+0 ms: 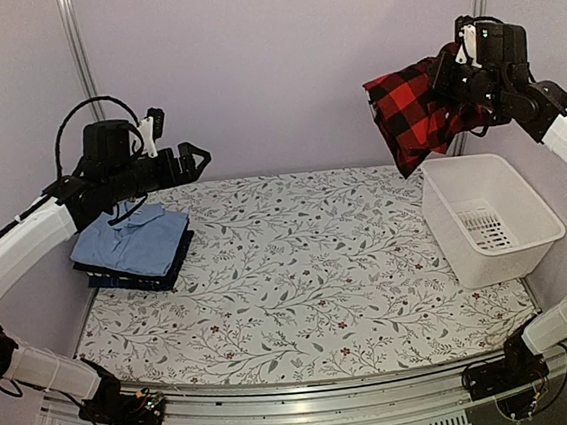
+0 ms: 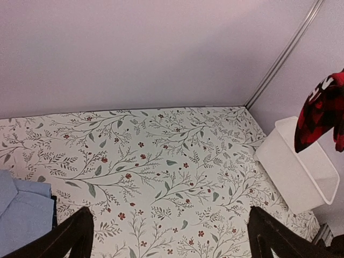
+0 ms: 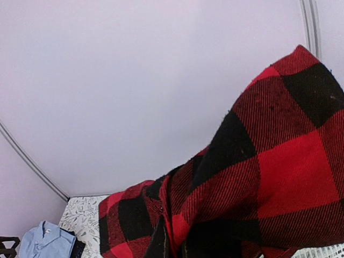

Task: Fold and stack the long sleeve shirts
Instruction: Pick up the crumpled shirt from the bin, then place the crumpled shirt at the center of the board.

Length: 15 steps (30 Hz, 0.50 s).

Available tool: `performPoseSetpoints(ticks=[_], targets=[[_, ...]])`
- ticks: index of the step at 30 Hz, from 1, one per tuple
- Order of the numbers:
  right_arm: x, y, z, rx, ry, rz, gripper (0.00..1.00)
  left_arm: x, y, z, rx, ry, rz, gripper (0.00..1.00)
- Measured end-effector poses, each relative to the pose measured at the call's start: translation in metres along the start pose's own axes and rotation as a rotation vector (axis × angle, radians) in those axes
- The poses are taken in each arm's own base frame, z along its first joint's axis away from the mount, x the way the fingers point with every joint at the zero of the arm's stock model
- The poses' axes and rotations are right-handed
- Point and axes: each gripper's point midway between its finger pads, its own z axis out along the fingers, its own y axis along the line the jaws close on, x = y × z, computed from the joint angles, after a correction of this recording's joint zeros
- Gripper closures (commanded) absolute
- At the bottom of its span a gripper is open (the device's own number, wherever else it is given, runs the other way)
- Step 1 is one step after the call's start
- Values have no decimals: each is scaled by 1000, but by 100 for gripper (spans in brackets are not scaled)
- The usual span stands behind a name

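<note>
My right gripper (image 1: 449, 81) is shut on the red-and-black checked flannel shirt (image 1: 409, 110) and holds it bunched high above the back of the white basket. The flannel covers the right and lower part of the right wrist view (image 3: 258, 183), with the fingertips showing at the bottom; it also shows at the right edge of the left wrist view (image 2: 322, 110). A folded light blue collared shirt (image 1: 133, 239) lies on a folded dark navy garment (image 1: 159, 275) at the table's left. My left gripper (image 1: 198, 160) is open and empty, raised just right of that stack; its fingertips (image 2: 70, 236) frame bare tablecloth.
A white plastic basket (image 1: 530, 214) stands at the table's right side, also seen in the left wrist view (image 2: 295, 166). The floral tablecloth (image 1: 298, 261) covers the table. The back wall and a metal post (image 1: 75, 52) are close behind.
</note>
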Motion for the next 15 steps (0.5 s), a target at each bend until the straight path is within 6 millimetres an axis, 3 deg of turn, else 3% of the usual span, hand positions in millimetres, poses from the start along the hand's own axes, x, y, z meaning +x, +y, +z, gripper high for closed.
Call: performPoseSetpoints(ticks=[4,9,12,15], targets=[[8,48,-4,-111,24,-21,100,0,-3,0,17,4,1,0],[74,98,16,-249,204,-49,99,3,-15,-1,87,23,13,0],[116,111,29,-307,340,-36,100,4,-30,-3,176,35,30,1],[139,118,33,-305,459,-6,100,8,-42,-5,240,52,38,1]])
